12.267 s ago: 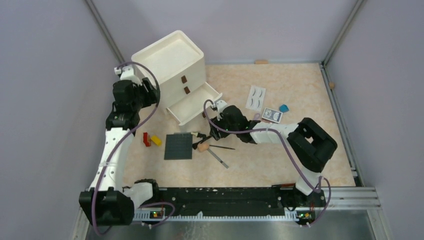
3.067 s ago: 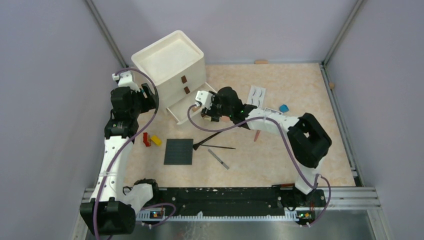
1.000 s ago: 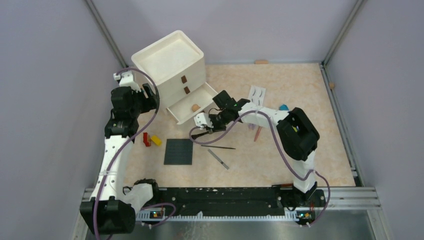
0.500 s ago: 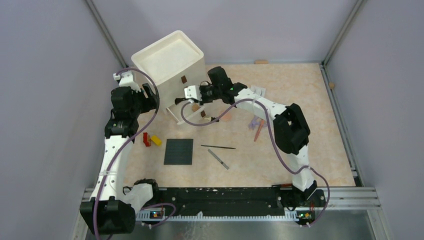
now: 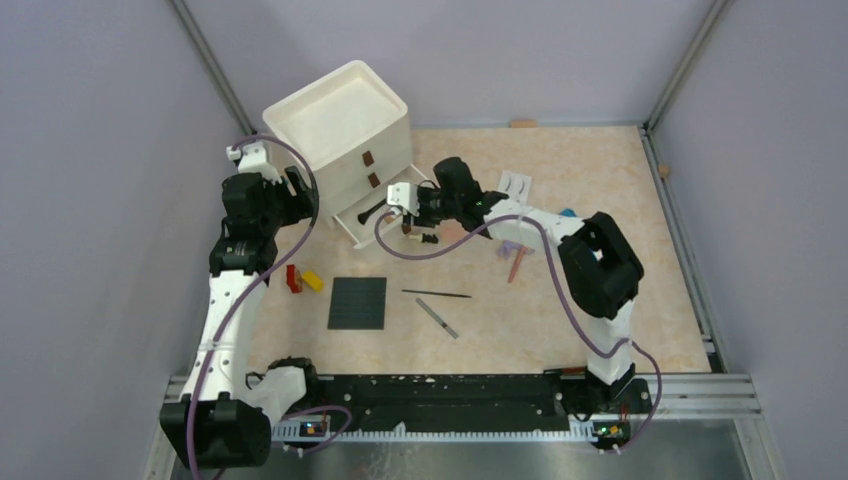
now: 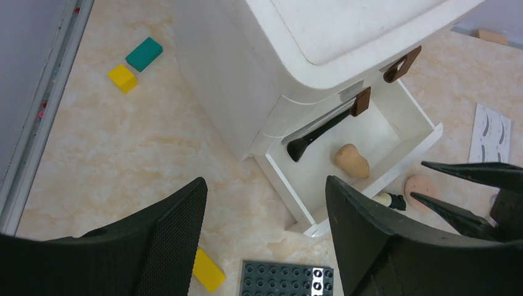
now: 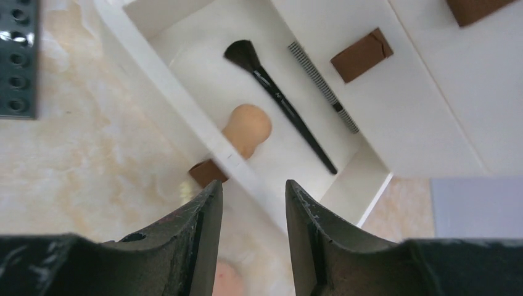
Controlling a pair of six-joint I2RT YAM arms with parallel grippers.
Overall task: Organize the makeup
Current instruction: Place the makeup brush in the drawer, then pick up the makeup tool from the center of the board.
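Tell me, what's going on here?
Two robot arms are tidying makeup into the cabinet's open bottom drawer. The right hand hangs open and empty over it; a black brush and a peach sponge lie inside. The left hand hovers open beside the cabinet. A thin pencil and the eyelash card lie out on the table.

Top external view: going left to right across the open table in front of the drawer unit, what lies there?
Red brick → yellow brick → dark studded plate → thin dark stick → pink pencil.
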